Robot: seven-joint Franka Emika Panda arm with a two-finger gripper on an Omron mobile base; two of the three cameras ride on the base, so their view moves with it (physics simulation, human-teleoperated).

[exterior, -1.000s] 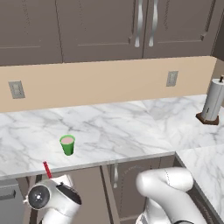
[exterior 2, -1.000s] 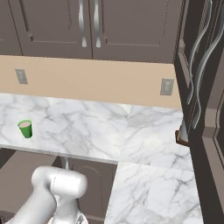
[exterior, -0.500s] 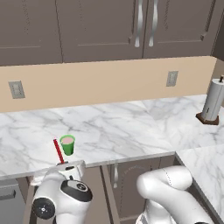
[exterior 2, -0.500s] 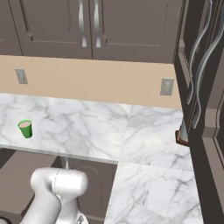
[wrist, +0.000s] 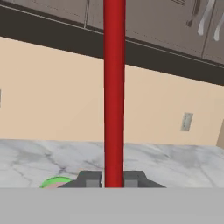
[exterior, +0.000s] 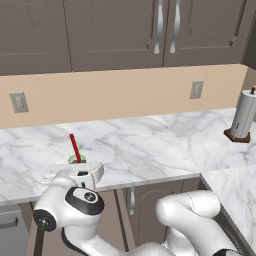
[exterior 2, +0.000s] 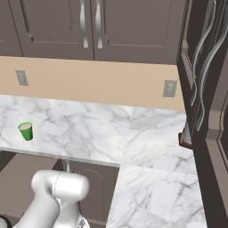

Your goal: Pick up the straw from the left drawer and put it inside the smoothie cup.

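Observation:
My gripper (wrist: 113, 179) is shut on the lower end of the straw (wrist: 114, 87), a thin red stick that rises straight up through the hand view. In the left base view the straw (exterior: 75, 147) stands nearly upright above my white hand (exterior: 74, 173), at the counter's front edge. The smoothie cup (exterior 2: 26, 131), small and green with pink filling, stands on the marble near that edge. Just behind the straw's base its rim (exterior: 76, 159) peeks over my hand, and it shows low and left of my fingers as a green rim (wrist: 54, 181). A lighter brown panel (exterior 2: 26, 173) lies under the counter; I cannot tell whether it is the left drawer.
The marble counter (exterior: 150, 145) runs wide and turns a corner at the right. A paper towel holder (exterior: 243, 115) stands at its far right. Wall outlets (exterior: 18, 102) sit on the beige backsplash under dark upper cabinets. A tall dark cabinet (exterior 2: 209, 111) bounds the right side.
My hand has risen from below the counter edge and moved right, carrying the straw. The straw went from leaning left of the cup to standing upright right in front of it.

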